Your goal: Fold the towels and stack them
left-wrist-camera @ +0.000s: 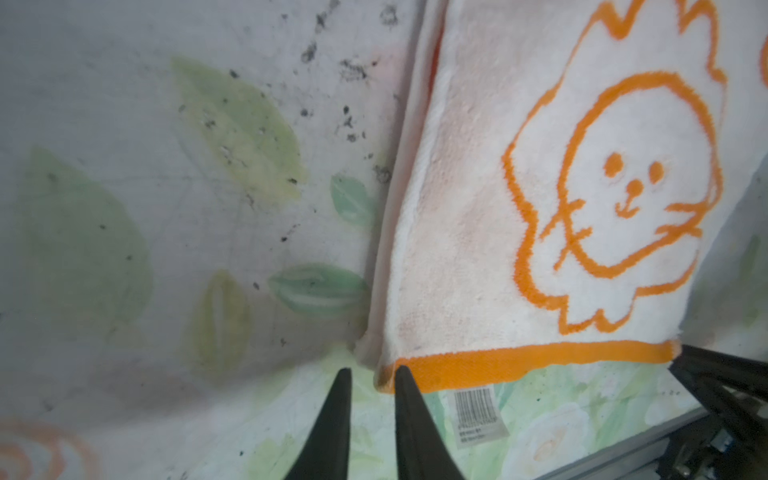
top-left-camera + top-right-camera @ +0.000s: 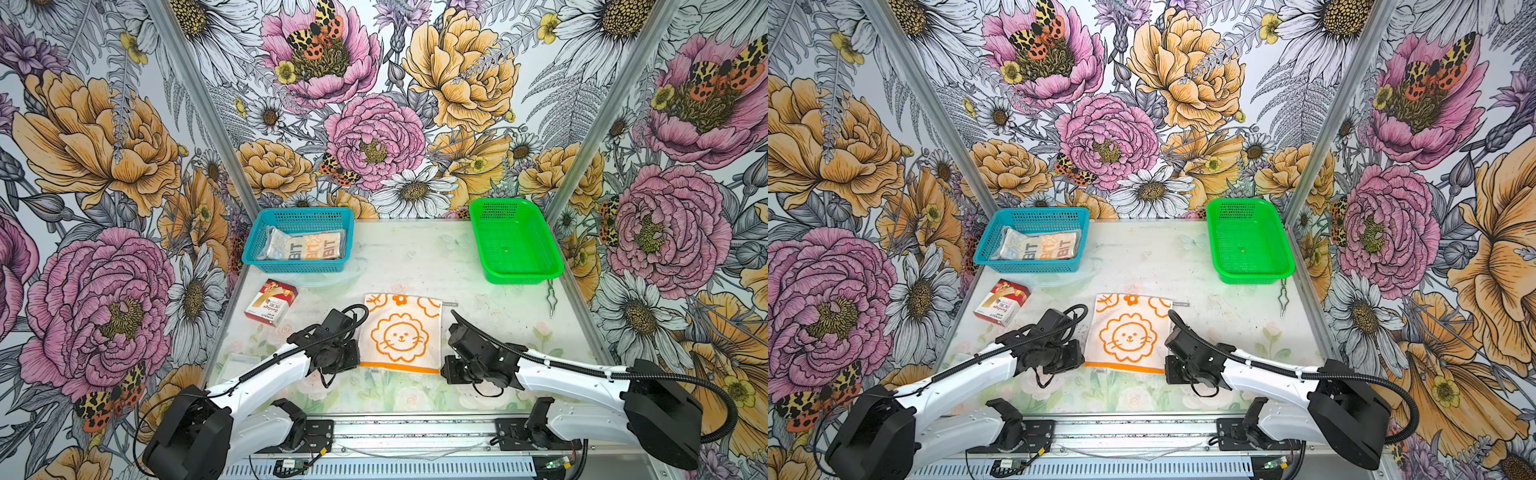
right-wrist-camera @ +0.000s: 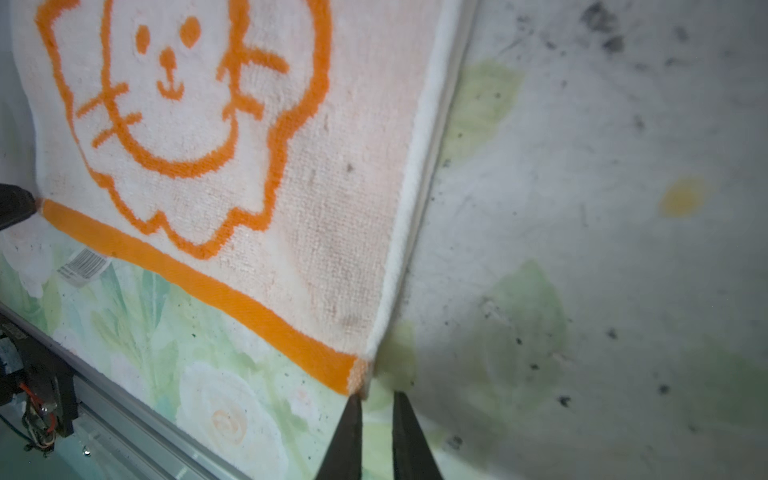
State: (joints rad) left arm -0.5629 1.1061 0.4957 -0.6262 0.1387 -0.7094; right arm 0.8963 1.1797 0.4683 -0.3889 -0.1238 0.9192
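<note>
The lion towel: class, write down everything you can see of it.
The lion towel is soft white terry with an orange lion outline, flower shapes at the far edge and an orange band along the near edge. It lies flat on the table, apparently folded double, a barcode tag poking out. The left gripper and right gripper sit at its near corners, jaws slightly apart.

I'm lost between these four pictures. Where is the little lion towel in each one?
Top view: lion towel at centre, lower half.
Top view: lion towel slightly left of centre, lower half.
Left wrist: lion towel fills much of the picture.
Right wrist: lion towel fills much of the picture.
Shared landmark: its orange hem.
</note>
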